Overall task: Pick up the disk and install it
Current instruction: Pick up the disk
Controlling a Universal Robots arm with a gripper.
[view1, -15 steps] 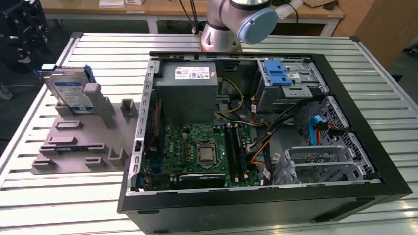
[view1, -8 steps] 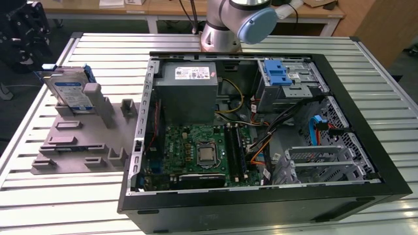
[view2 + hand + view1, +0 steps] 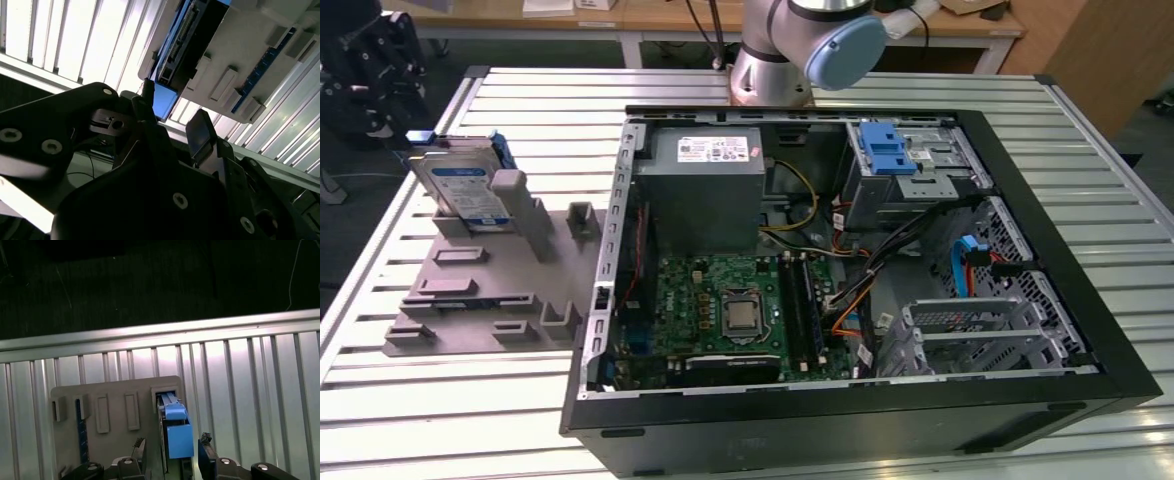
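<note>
Near the bench's edge on the exterior view's left, the disk [image 3: 464, 188], a flat silver hard drive with a white-and-blue label and blue plastic carrier, stands on edge in a slot of a grey plastic holder plate [image 3: 480, 290]. The plate lies on the ribbed aluminium bench [image 3: 454, 400] beside a black computer case [image 3: 854, 425] with its side off. The grey arm base [image 3: 767, 60] rises at the bench's far edge, with wooden tables [image 3: 680, 15] behind.

In the second wrist view, the black gripper [image 3: 175, 117] is spread apart and grips nothing. The disk's blue end [image 3: 164, 100] sits between its fingertips [image 3: 201, 131].

In the first wrist view, the gripper [image 3: 171, 446] straddles the disk [image 3: 175, 412], one finger on each side with a narrow gap. Past the bench's edge lies dark floor [image 3: 150, 280].
</note>
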